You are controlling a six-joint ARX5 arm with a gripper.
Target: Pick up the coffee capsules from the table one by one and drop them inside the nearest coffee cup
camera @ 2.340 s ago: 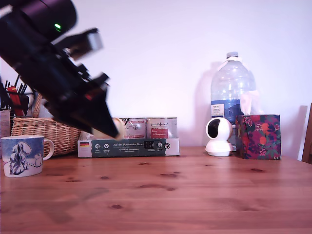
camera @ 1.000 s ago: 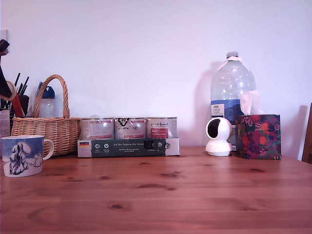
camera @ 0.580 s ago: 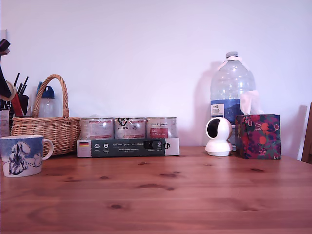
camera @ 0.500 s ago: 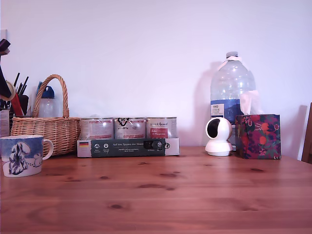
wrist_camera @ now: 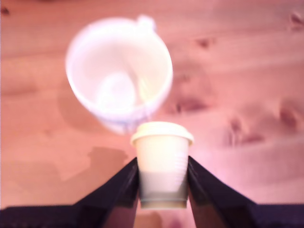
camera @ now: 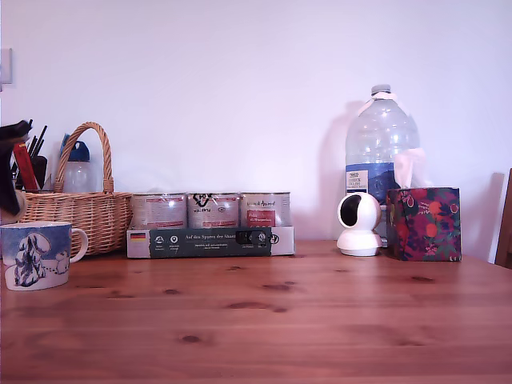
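The gripper [wrist_camera: 162, 183], lower at the exterior view's left edge than a moment ago, pinches the coffee capsule [wrist_camera: 162, 161] above the tabletop [camera: 320, 312]. The blurred mug [wrist_camera: 118, 71] seems at eleven o'clock; release looks imminent.

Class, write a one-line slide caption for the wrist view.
Gripper holding a cream coffee capsule above the wooden table, beside the open white coffee cup.

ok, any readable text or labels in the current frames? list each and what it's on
"Auf den Spuren der Ahnen": my best reading, on the dark carton, small print.
German flag mark: same carton, the exterior view's left end.
Tin labels: too blurred to read.
Water bottle label: too small to read.
Coffee capsule and coffee cup: no text visible.
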